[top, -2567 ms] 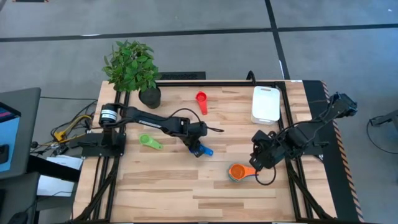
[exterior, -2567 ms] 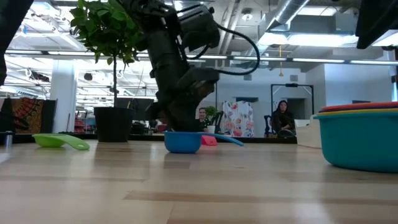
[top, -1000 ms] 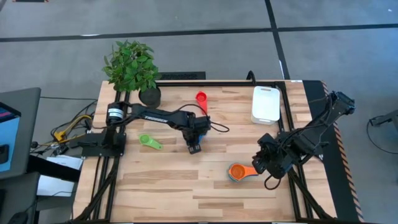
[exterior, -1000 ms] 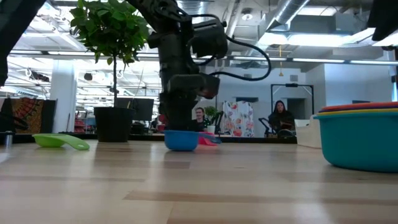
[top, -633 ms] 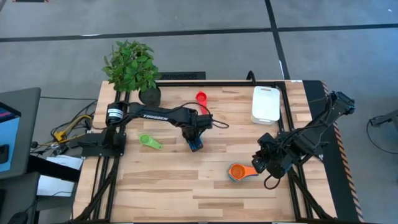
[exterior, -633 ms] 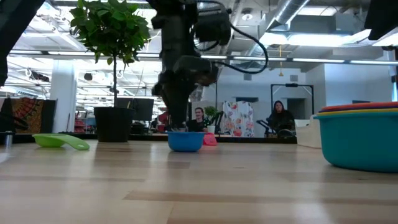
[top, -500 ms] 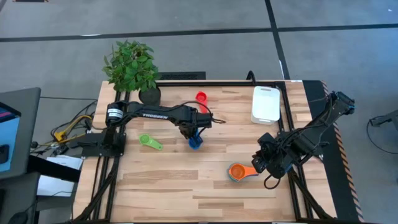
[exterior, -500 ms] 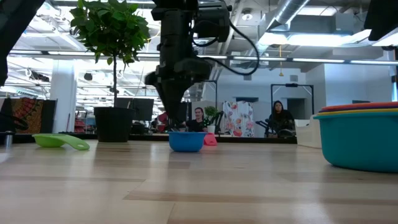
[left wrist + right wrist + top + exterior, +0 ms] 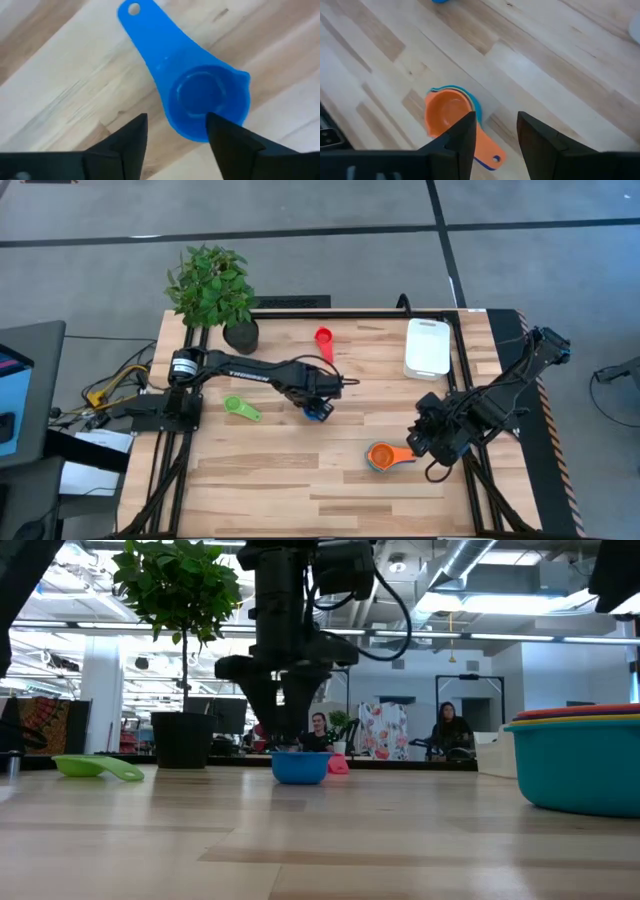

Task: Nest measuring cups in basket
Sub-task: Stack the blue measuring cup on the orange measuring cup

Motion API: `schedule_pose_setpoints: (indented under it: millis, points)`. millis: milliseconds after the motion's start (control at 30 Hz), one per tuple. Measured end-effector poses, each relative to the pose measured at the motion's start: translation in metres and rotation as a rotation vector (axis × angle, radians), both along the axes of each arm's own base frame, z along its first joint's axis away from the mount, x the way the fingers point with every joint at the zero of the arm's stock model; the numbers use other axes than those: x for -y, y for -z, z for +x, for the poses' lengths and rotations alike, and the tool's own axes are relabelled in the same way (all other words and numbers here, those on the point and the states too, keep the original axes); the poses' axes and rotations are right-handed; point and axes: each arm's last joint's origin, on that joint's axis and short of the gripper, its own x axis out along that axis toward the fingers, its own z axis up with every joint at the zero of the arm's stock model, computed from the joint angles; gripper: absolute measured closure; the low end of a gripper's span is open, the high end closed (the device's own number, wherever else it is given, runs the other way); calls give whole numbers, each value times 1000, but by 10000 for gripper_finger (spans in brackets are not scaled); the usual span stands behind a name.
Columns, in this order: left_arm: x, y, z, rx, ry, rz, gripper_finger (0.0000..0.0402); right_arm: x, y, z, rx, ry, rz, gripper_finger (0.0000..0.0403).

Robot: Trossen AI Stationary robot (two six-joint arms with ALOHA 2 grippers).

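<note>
A blue measuring cup [image 9: 205, 100] stands upright on its base mid-table [image 9: 319, 413], its handle [image 9: 145, 35] flat out to one side. My left gripper [image 9: 285, 740] hovers just above it, open, a finger on either side of its rim and apart from it. A nested stack with an orange cup on top [image 9: 381, 456] sits at the near right. My right gripper [image 9: 495, 132] hangs open above that stack's handle [image 9: 487, 152]. A red cup [image 9: 323, 338] and a green cup [image 9: 240, 408] lie loose. The white basket [image 9: 427, 347] stands far right.
A potted plant [image 9: 241, 335] stands at the far left corner. In the low view the stack's teal outer cup [image 9: 580, 765] fills the right edge. Bare wood lies along the near edge [image 9: 300, 490]. People sit in the room beyond the table.
My left gripper has turned about above the blue cup and opened, letting go of it. The cup has shifted slightly and now stands on the table by itself. My right gripper has stayed over the orange stack.
</note>
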Motion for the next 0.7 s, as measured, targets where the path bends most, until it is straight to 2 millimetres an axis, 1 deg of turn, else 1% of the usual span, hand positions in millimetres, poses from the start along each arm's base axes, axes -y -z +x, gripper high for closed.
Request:
schedule_pose_setpoints:
  millis: [67, 133, 233, 400, 500, 633, 700]
  points:
    - [0, 4, -3, -16, -41, 3, 201, 1, 0, -1, -17, -9, -17, 238]
    - [-2, 12, -5, -17, -68, -18, 205, 2, 1, -2, -27, -20, -30, 238]
    - [-2, 29, -6, 1, -89, -86, 224, 2, 1, -3, -36, -30, -40, 236]
    - [3, 36, -3, 58, -90, -106, 260, 3, 0, -4, -36, -46, -45, 234]
    - [7, 33, -1, 64, 19, -60, 303, 4, 0, -4, -42, -50, -51, 240]
    - [13, 31, 5, 92, 211, 21, 383, 4, 0, -5, -51, -72, -64, 252]
    - [17, 29, 10, 137, 318, 30, 392, 4, 0, -5, -54, -80, -69, 260]
